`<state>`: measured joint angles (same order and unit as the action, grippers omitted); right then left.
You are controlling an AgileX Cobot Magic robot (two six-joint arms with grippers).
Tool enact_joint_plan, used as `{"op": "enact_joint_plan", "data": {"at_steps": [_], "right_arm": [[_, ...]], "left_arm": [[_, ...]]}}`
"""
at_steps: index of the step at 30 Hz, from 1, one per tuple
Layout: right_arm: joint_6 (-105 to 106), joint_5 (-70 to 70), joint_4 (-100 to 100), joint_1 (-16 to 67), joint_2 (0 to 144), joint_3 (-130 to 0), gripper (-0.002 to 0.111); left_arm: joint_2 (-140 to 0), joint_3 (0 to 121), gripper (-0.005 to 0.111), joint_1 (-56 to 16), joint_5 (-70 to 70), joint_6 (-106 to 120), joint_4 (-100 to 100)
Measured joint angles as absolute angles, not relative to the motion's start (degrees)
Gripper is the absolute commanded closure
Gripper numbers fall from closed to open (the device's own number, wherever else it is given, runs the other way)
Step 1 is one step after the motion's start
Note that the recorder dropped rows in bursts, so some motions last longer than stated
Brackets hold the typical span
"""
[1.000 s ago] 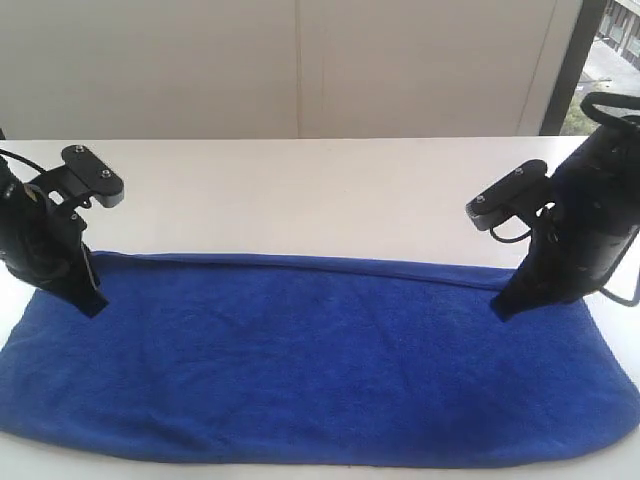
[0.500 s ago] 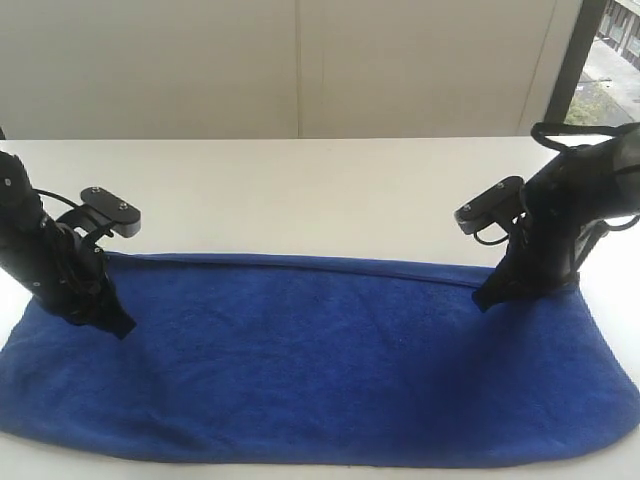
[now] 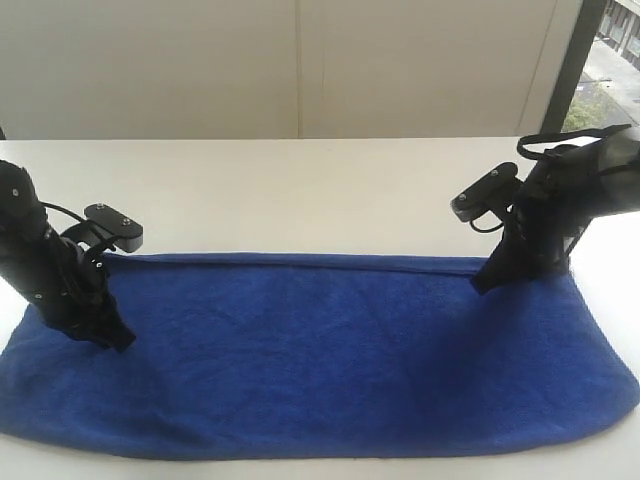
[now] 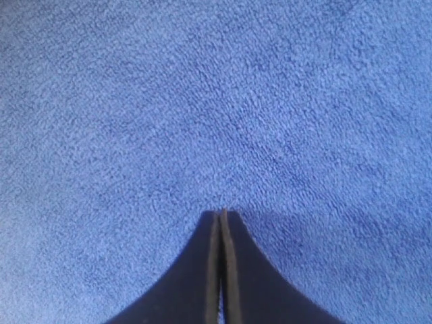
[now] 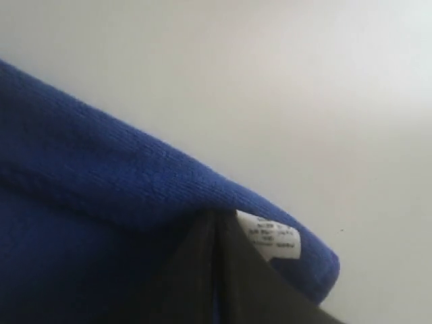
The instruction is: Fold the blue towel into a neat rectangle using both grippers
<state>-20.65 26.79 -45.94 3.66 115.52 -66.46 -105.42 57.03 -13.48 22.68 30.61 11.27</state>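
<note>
The blue towel (image 3: pixel 330 350) lies flat on the white table (image 3: pixel 300 190) as a long band with rounded near corners. My left gripper (image 3: pixel 120 340) is shut, its tips resting on the towel's left part, a little in from the edge. In the left wrist view the shut left gripper (image 4: pixel 221 212) shows nothing between its tips, with the towel (image 4: pixel 202 101) filling the frame. My right gripper (image 3: pixel 482 285) is shut at the towel's far right corner. There the right gripper (image 5: pixel 217 214) meets the towel's thick rolled edge (image 5: pixel 101 169), beside the white tag (image 5: pixel 270 239).
Bare white table (image 5: pixel 304 101) stretches beyond the towel's far edge to a pale wall (image 3: pixel 300 60). A dark window frame (image 3: pixel 560 70) stands at the back right. The towel's near edge lies close to the table's front edge.
The left gripper came down onto the towel. The right gripper drew back toward the far edge, and the towel's far right edge straightened while its right end shifted with it.
</note>
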Motion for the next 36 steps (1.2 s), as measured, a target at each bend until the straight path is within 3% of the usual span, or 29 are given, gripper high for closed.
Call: {"op": "enact_joint_plan", "data": {"at_steps": [15, 18, 25, 36], "right_arm": [[-36.43, 24.18, -62.36, 3.39, 116.43, -68.1, 0.108], [-31.96, 25.01, -56.44, 3.37, 115.05, -68.44, 0.108], [2.06, 30.09, -21.66, 2.5, 114.33, -70.54, 0.108], [5.06, 29.97, -20.15, 2.28, 117.98, -72.85, 0.108]], "left_arm": [[-105.65, 57.15, 0.107, -13.39, 23.05, 30.72, 11.35], [-105.65, 57.15, 0.107, -13.39, 23.05, 31.09, 11.35], [-105.65, 57.15, 0.107, -13.39, 23.05, 31.57, 11.35], [-105.65, 57.15, 0.107, -13.39, 23.05, 31.7, 11.35]]}}
